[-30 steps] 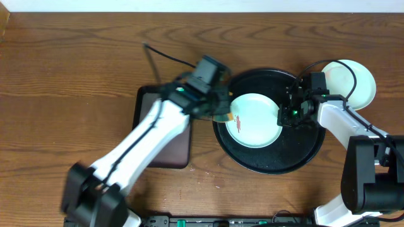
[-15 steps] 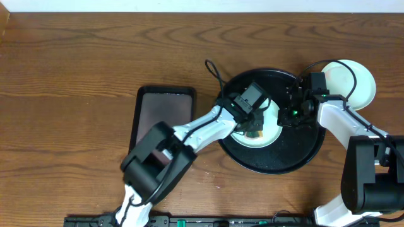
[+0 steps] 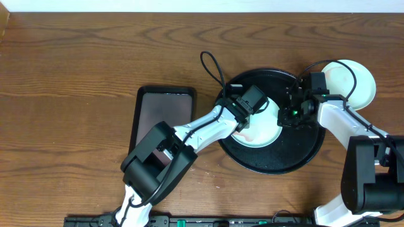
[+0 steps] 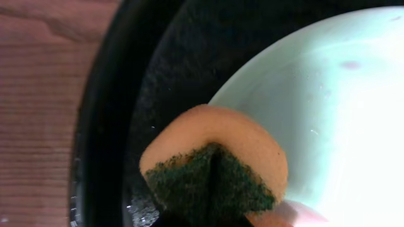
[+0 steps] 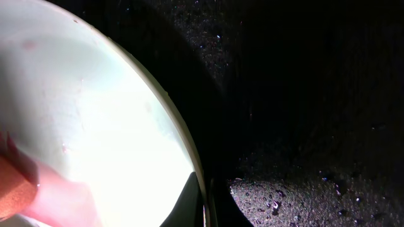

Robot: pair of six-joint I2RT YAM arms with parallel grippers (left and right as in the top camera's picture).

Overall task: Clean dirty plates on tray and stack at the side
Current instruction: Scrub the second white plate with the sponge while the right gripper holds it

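A pale mint plate [image 3: 268, 129] lies in the round black tray [image 3: 278, 161]. My left gripper [image 3: 246, 121] is shut on an orange sponge with a green scouring face [image 4: 214, 164] and presses it on the plate's left part [image 4: 328, 94], by the tray's rim [image 4: 107, 126]. My right gripper [image 3: 285, 116] is shut on the plate's right rim [image 5: 205, 202]. The right wrist view shows the plate's bright inside [image 5: 95, 113] over the wet tray floor [image 5: 303, 94], with a pink wet smear and the sponge's edge [image 5: 12, 189] at the lower left.
A pale plate [image 3: 350, 82] lies on the table just right of the tray, behind my right arm. A smaller dark rectangular tray [image 3: 165, 126] lies left of the round tray. The left arm's cable loops over the tray's far left rim.
My left gripper has come down with the sponge onto the plate's left part, and the red smear still shows beside it. The right gripper has held still on the rim.
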